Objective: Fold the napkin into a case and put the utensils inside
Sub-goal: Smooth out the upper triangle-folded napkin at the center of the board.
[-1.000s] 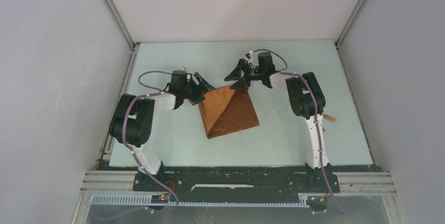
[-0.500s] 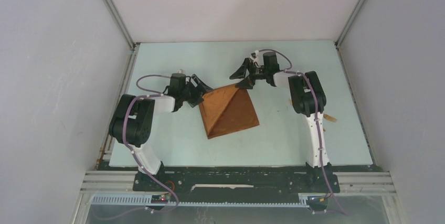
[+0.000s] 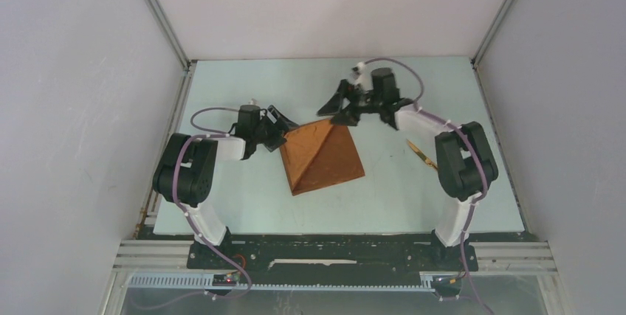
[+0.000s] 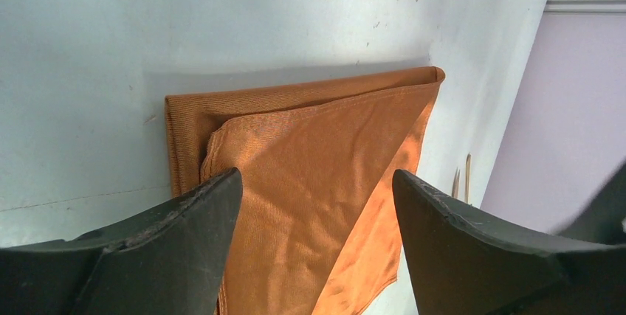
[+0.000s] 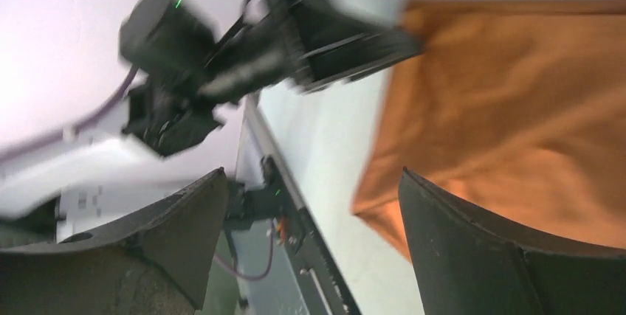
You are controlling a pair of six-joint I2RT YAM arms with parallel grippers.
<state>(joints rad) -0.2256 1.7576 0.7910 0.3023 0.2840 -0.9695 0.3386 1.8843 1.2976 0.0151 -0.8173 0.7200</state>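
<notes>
The rust-orange napkin (image 3: pixel 322 156) lies folded in the middle of the table, with a diagonal crease running from its far tip. In the left wrist view the napkin (image 4: pixel 295 145) shows one layer lying over another. My left gripper (image 3: pixel 284 129) is open at the cloth's left corner, its jaws wide over the fabric (image 4: pixel 317 182) and gripping nothing. My right gripper (image 3: pixel 331 111) is open just above the napkin's far tip; its wrist view is blurred, with the napkin (image 5: pixel 517 108) to the right of the jaws. The golden utensils (image 3: pixel 422 154) lie right of the cloth, and the left wrist view shows the utensils (image 4: pixel 462 181) faintly.
The pale table (image 3: pixel 243 189) is bounded by white walls on three sides and a metal rail (image 3: pixel 332 245) at the near edge. My right arm's elbow (image 3: pixel 465 160) stands right of the utensils. The left arm's gripper (image 5: pixel 310 35) shows in the right wrist view.
My right arm's elbow has swung out to the right, uncovering the utensils, and its gripper has turned slightly. The left gripper has barely moved. The napkin has not moved.
</notes>
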